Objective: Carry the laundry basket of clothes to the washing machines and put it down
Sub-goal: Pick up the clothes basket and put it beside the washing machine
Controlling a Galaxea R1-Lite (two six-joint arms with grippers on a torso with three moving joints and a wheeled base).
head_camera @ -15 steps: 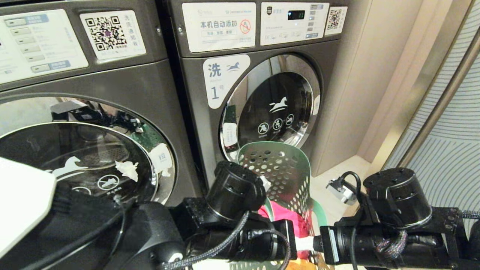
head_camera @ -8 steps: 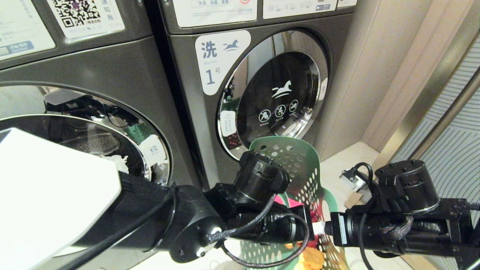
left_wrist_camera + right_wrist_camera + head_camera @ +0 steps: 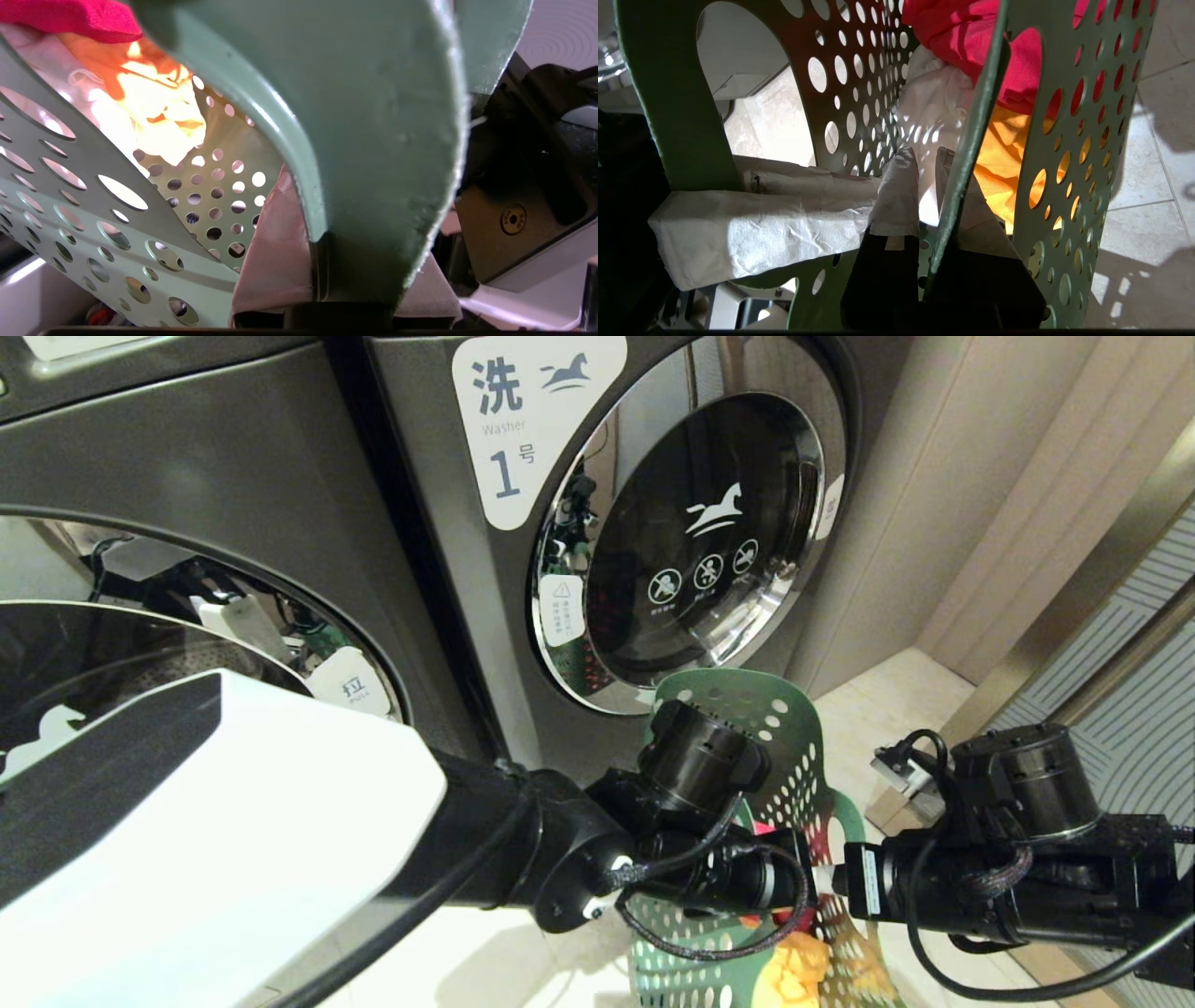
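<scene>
A: Status of the carry?

B: The laundry basket [image 3: 789, 728] is in front of the washing machines [image 3: 672, 523], close before the chrome-ringed door of the right-hand unit. I judge it not yet set down: both arms hold it and no view shows its base resting on the floor tiles [image 3: 896, 700].

A: Tool states?

B: The left tool [image 3: 327, 261] is clenched on the basket's rim by a handle slot. The right tool [image 3: 927, 186] is clamped on the thin wall edge, 1 padded finger inside and 1 outside. Neither is released.

A: Contents?

B: The clothes [image 3: 971, 88] are all aboard: 1 pink-red piece uppermost, 1 white, 1 yellow-orange beneath, as the right wrist view shows.

A: What remains?

B: In my judgement, lowering until the base sits on the tiles, then letting go with both tools and withdrawing.

A: Markings?

B: The white label [image 3: 523, 420] beside the door reads "洗", "Washer" and "1号", with a small horse emblem. The door glass bears a white horse logo and 3 round prohibition symbols. A tag on the left-hand machine's door reads "拉". A small warning sticker on the door ring is too fine to read.
</scene>
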